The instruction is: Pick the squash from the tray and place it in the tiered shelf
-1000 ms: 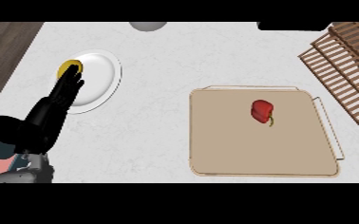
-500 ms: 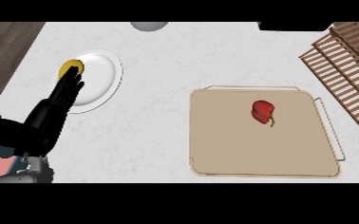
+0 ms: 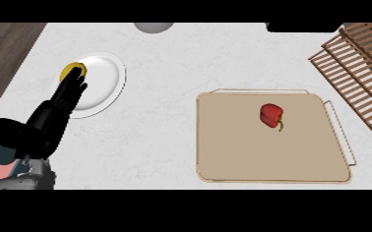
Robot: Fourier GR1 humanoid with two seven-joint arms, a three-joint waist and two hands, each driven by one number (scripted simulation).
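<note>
Left hand: black left hand (image 3: 62, 103) enters from the 7 o'clock corner, fingers straight and open, holding nothing, tips lying over the rim of a white plate (image 3: 105, 78).
Right hand: not in view.
Plate: sits at 10 o'clock on the pale counter (image 3: 167, 128); a small yellow item (image 3: 73, 69) rests at its left edge, just past the fingertips.
Task's thing: the task names a squash, but the one item on the tray is red with a short green stem, more like a pepper; this red item (image 3: 271, 114) lies in the upper middle of the tan tray (image 3: 240, 162), at about 3 o'clock.
Long axis: runs roughly 12 to 6 o'clock, stem toward 6.
Shelf: wooden slatted tiered shelf (image 3: 349, 59) at 2 o'clock, beyond the tray's far right corner.
Key relation: the red item lies well apart from the left hand, toward 3 o'clock; judged from its side, the unseen right hand would be nearer.
Change since earlier: almost nothing; the left hand has kept its place over the plate and the red item has not shifted.
</note>
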